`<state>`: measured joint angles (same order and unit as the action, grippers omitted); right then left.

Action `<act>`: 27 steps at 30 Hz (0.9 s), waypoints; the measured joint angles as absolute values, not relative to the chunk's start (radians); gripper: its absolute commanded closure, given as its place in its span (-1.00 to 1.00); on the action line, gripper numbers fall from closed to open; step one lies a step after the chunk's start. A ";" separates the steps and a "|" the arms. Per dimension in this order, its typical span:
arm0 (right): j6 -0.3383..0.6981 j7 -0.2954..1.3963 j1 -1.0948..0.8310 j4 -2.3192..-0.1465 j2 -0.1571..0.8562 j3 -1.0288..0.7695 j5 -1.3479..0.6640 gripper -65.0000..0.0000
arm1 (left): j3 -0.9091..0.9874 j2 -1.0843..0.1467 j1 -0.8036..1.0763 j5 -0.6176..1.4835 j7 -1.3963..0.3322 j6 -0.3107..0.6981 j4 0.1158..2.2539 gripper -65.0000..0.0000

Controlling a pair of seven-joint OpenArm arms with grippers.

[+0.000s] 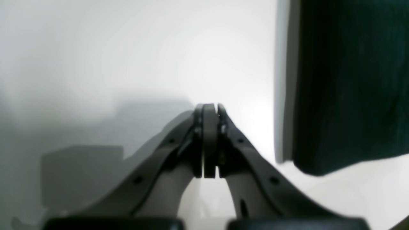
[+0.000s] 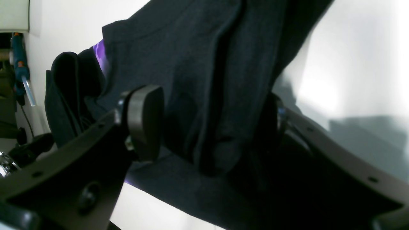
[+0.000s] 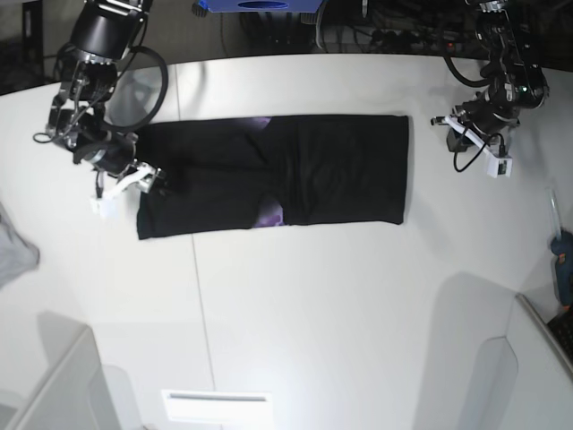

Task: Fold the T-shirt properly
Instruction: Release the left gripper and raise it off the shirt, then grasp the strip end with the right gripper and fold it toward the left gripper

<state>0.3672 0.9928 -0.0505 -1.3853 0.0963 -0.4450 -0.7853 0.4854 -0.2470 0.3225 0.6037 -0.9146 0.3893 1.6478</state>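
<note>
The T-shirt lies flat across the far half of the counter, its long side running along the far edge. The right pincer is at its one short end, the left pincer just beyond the other, apart from the cloth.

Robotics lab or test bench: wide white desk with two robot arms mounted at its far corners, loose cables and gear along the dark back edge, a blue box at top, a blue hand tool at the desk's edge.
</note>
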 measured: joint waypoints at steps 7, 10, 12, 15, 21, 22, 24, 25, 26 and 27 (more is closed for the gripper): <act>0.364 0.978 -0.056 -1.377 0.097 -0.440 -0.754 1.00 | 0.355 -0.252 0.234 0.619 -0.893 0.383 1.560 1.00; 0.364 0.972 -0.056 -1.374 0.111 -0.436 -0.756 1.00 | 0.299 -0.250 0.196 0.627 -0.881 0.386 1.528 1.00; 0.364 0.972 -0.056 -1.375 0.121 -0.435 -0.754 1.00 | 0.255 -0.255 0.172 0.632 -0.876 0.386 1.512 1.00; 0.360 0.982 -0.058 -1.404 0.129 -0.437 -0.727 1.00 | 0.180 -0.252 0.144 0.639 -0.867 0.339 1.498 1.00; 0.355 0.996 -0.067 -1.541 0.144 -0.437 -0.724 1.00 | 0.068 -0.224 0.108 0.631 -0.859 0.287 1.504 1.00; 0.355 1.001 -0.067 -1.560 0.144 -0.437 -0.725 1.00 | 0.054 -0.213 0.105 0.632 -0.859 0.287 1.504 1.00; 0.340 1.036 -0.067 -1.589 0.144 -0.436 -0.727 1.00 | 0.030 -0.194 0.097 0.632 -0.874 0.287 1.504 1.00; 0.310 1.046 -0.068 -1.612 0.142 -0.436 -0.720 1.00 | 0.015 -0.188 0.095 0.632 -0.873 0.287 1.504 1.00; 0.303 1.051 -0.072 -1.637 0.142 -0.436 -0.715 1.00 | -0.001 -0.186 0.095 0.633 -0.873 0.287 1.504 1.00; 0.296 1.056 -0.079 -1.671 0.142 -0.436 -0.717 1.00 | -0.015 -0.185 0.095 0.635 -0.871 0.287 1.504 1.00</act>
